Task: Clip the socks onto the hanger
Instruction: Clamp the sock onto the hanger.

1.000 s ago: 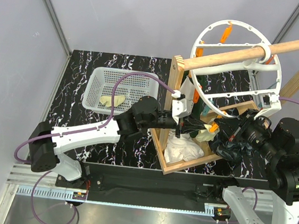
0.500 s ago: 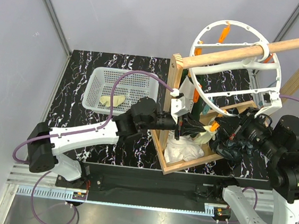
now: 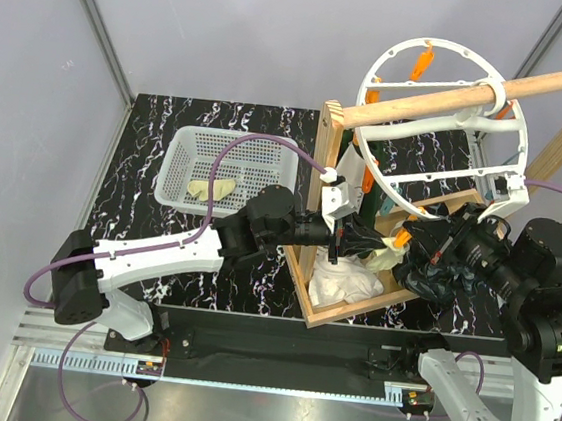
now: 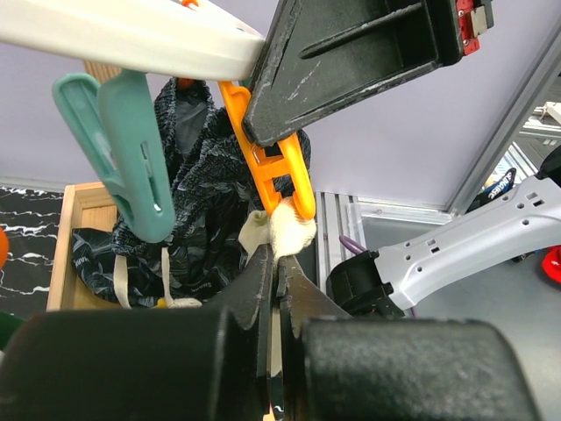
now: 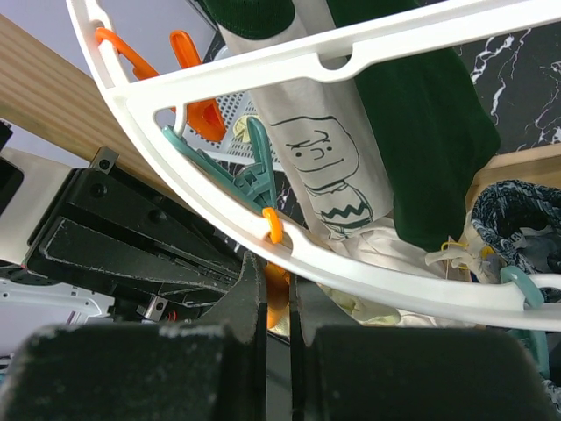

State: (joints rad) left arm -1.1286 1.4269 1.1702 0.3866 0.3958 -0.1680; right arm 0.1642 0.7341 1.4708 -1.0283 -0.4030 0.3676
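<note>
You see much of the cream sock (image 4: 292,232) hanging below the clamped fingers of the left gripper (image 4: 279,263), a fluffy tuft of it touching the tip of the orange peg (image 4: 267,162) that hangs from the white hanger (image 5: 386,281). Your right gripper (image 5: 276,294) pinches that peg. You cannot tell whether the sock is inside its mouth.

Cream sock (image 4: 292,235) perhaps touching peg (image 4: 280,167) on hanger (image 4: 131,35)

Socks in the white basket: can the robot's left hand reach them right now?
Probably not yet. The left hand is shut on a cream sock by the orange peg. The basket is open on top with nothing over the socks, so after letting go the way looks free.
</note>
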